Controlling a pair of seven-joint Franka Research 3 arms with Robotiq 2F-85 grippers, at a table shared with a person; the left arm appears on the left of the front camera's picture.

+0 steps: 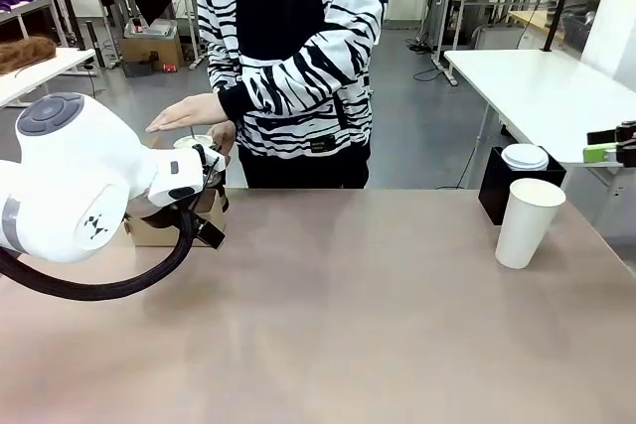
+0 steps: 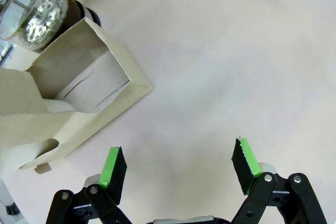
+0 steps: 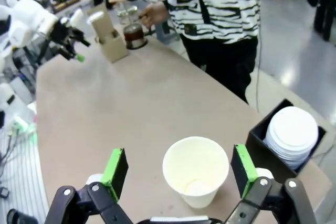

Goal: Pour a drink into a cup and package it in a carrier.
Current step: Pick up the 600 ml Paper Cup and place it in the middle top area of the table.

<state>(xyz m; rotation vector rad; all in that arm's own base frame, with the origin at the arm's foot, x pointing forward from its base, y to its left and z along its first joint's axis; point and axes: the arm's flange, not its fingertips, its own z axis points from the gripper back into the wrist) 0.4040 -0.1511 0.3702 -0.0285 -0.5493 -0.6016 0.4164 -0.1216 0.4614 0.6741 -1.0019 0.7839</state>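
While the left fingers [image 2: 111, 167] hang wide beside the carrier [image 2: 73, 45], the right fingers [image 3: 116, 169], equally wide, should close gently on the paper cup [image 3: 195, 171], apparently beneath them at bottom centre.

The left arm [image 1: 70, 186] looms in at nine o'clock, its left gripper [image 2: 178, 165] spread wide; the right gripper [image 3: 181, 167] at three o'clock gapes too.

Brown carrier [image 2: 63, 61], white cup [image 1: 527, 225], dark brown drink [image 3: 135, 37], zebra-striped sleeve [image 1: 298, 67]
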